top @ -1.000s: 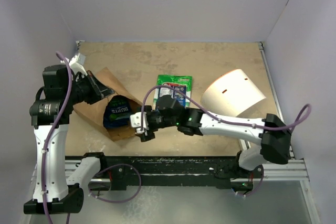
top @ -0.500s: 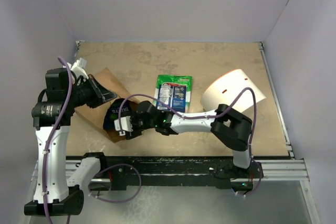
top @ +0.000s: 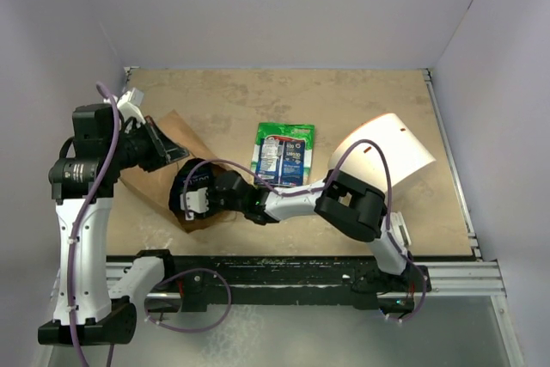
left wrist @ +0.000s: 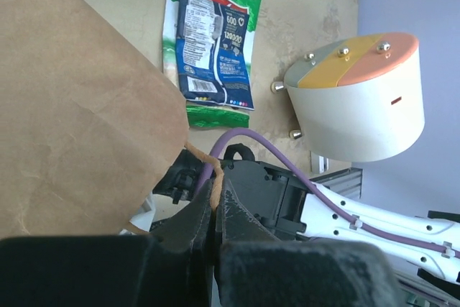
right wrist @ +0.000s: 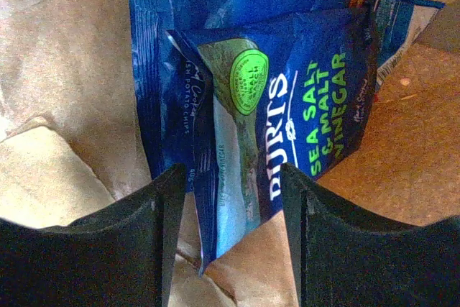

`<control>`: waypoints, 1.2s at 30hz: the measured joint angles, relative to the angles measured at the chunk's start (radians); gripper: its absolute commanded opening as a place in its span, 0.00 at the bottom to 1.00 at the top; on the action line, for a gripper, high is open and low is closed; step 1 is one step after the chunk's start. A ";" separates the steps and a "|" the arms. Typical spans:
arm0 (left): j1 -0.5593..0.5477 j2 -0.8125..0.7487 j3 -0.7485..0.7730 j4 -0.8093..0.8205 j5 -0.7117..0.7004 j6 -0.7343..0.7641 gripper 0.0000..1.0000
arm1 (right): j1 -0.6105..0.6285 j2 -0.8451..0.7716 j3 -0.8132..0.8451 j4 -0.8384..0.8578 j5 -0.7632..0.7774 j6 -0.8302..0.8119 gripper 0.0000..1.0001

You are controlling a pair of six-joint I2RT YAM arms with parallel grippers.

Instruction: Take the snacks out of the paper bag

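The brown paper bag (top: 159,148) lies at the left with its mouth facing right. My left gripper (top: 176,158) is shut on the bag's upper paper edge and holds it up. My right gripper (top: 192,199) is open and reaches into the bag mouth. In the right wrist view its fingers (right wrist: 162,228) straddle the lower edge of a dark blue "Burts" snack packet (right wrist: 287,106) lying on the bag's inner paper (right wrist: 65,70). A green packet (top: 284,137) with a dark blue packet (top: 284,161) on top lies on the table outside the bag.
A white cylindrical container (top: 382,154) with an orange-rimmed end lies on its side at the right; it also shows in the left wrist view (left wrist: 359,102). The right arm (top: 292,199) stretches across the front of the table. Walls enclose the table on three sides.
My right gripper has moved left from outside the bag mouth into the bag, over the blue packet. My left gripper keeps hold of the bag's upper edge with little movement.
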 measured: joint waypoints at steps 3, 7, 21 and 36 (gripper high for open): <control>0.000 0.014 0.003 -0.012 0.002 0.022 0.00 | 0.001 0.030 0.009 0.025 0.016 -0.013 0.57; 0.000 0.037 0.015 -0.030 0.002 0.042 0.00 | 0.001 0.074 0.045 0.052 0.036 -0.028 0.53; 0.000 0.050 0.054 -0.040 -0.008 0.068 0.00 | 0.002 0.104 0.138 0.039 0.047 0.035 0.09; 0.000 0.017 0.026 -0.034 -0.087 0.057 0.00 | 0.002 -0.171 0.010 -0.161 -0.085 0.136 0.00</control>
